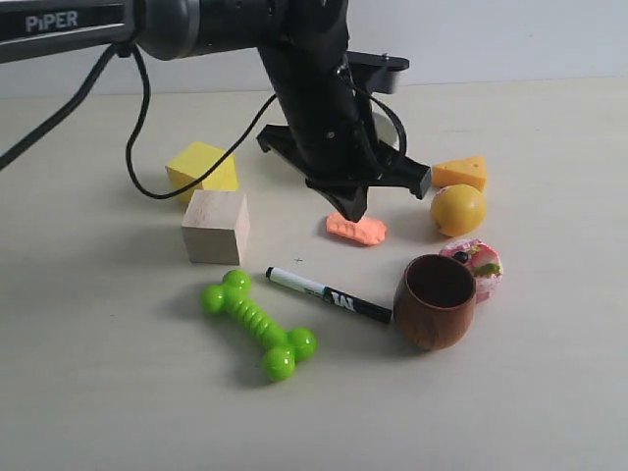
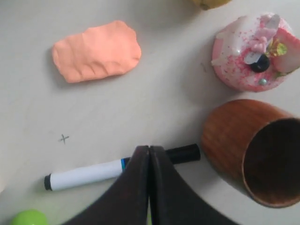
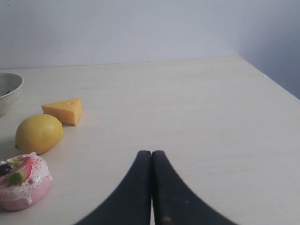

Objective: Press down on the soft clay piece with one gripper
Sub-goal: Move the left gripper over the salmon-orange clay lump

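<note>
The soft clay piece [image 1: 358, 230] is a flat salmon-orange lump lying on the table in the middle of the exterior view. In the left wrist view its top [image 2: 96, 51] shows shallow dents. My left gripper [image 1: 351, 208] hangs on the black PiPER arm right over the clay's far left edge, and it does not touch it. Its fingers are shut with nothing between them, and in its own view the gripper [image 2: 149, 149] lines up over the marker. My right gripper [image 3: 151, 153] is shut and empty above bare table, out of the exterior view.
A black-and-white marker [image 1: 328, 294] and a brown wooden cup [image 1: 436, 300] lie in front of the clay. A pink patterned disc [image 1: 475, 263], a yellow ball [image 1: 458, 209] and a cheese wedge [image 1: 460, 173] are to the right. A wooden cube [image 1: 216, 227], a yellow block [image 1: 201, 167] and a green bone toy [image 1: 258, 323] are to the left.
</note>
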